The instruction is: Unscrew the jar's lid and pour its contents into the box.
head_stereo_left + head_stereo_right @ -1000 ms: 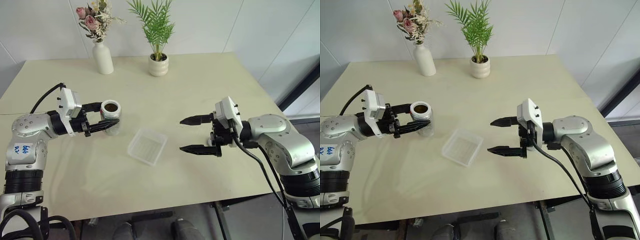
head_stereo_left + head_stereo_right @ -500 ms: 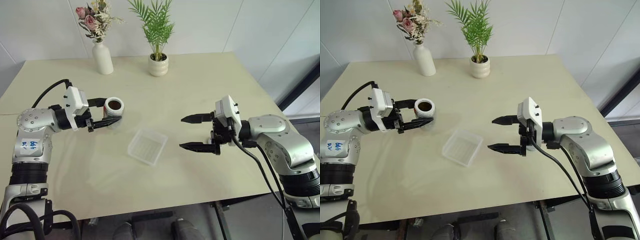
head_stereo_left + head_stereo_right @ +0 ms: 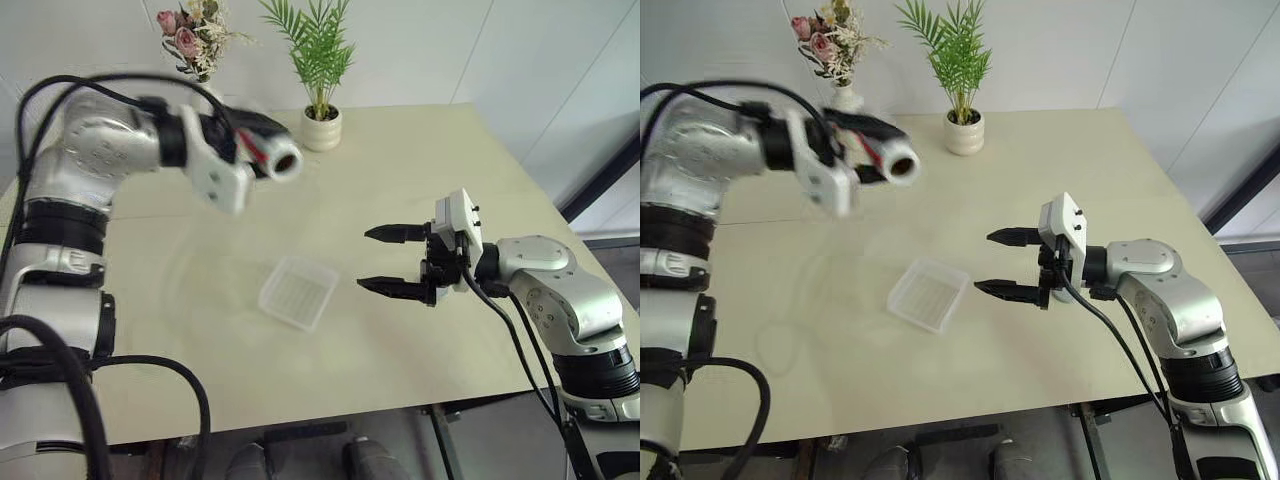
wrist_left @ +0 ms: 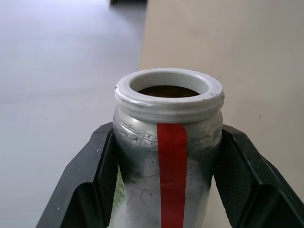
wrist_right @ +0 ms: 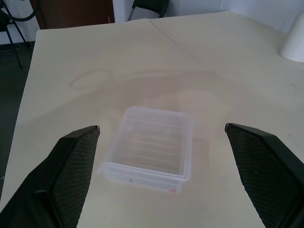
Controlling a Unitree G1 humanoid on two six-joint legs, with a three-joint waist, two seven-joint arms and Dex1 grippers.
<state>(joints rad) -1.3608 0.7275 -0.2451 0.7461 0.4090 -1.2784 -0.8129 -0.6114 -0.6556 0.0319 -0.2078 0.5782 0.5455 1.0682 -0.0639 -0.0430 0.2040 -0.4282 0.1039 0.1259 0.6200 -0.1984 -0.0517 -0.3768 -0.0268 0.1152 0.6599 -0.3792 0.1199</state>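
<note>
My left gripper (image 3: 262, 150) is shut on the jar (image 3: 276, 160), holding it high over the table, left of and behind the box. The jar lies tipped on its side, its mouth facing right. In the left wrist view the jar (image 4: 169, 156) is silver with a red stripe, its white rim is bare, and the inside looks dark brown. The lid is out of view. The box (image 3: 298, 292), a shallow clear tray, lies flat at the table's middle. My right gripper (image 3: 362, 258) hangs open just right of the box (image 5: 151, 148), fingers pointing at it.
A potted green plant (image 3: 321, 130) stands at the table's back, and a white vase of flowers (image 3: 847, 97) sits left of it, partly behind my left arm. The table's right edge (image 3: 545, 205) runs close behind my right arm.
My left arm has lifted the jar off the table, carried it up and to the right, and rolled it from upright onto its side. The right gripper has stayed put.
</note>
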